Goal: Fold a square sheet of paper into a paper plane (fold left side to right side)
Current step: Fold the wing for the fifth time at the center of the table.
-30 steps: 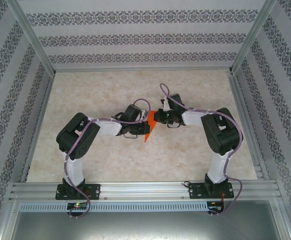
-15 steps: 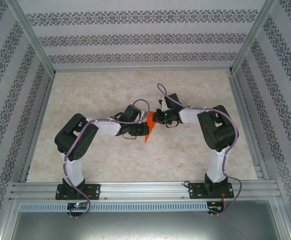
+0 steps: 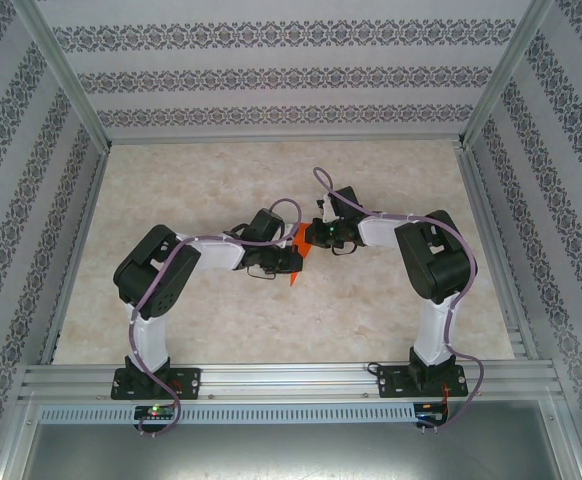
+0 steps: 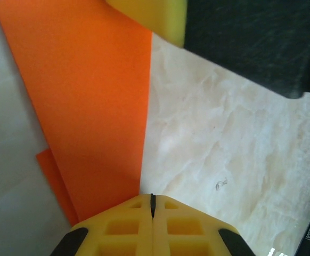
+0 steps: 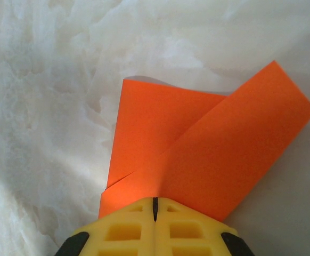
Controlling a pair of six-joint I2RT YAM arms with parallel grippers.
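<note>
The square sheet of paper (image 3: 300,245) is a small bright orange folded piece at mid-table, between my two grippers. In the left wrist view the paper (image 4: 86,106) lies flat, and its straight right edge runs down to my left gripper (image 4: 152,200). That gripper is shut, its tips resting at the paper's edge. In the right wrist view the paper (image 5: 197,149) has one flap folded slantwise over another layer. My right gripper (image 5: 155,202) is shut, its tips on the near end of the paper. From above, the left gripper (image 3: 287,262) and right gripper (image 3: 312,236) meet over the paper.
The marble-patterned table (image 3: 221,180) is boxed in by patterned walls (image 3: 271,75) and metal frame rails (image 3: 271,375). A yellow finger of the right gripper (image 4: 155,16) and its dark body show at the top of the left wrist view.
The right gripper stayed on the paper. The left gripper edged over it, so less orange shows from above.
</note>
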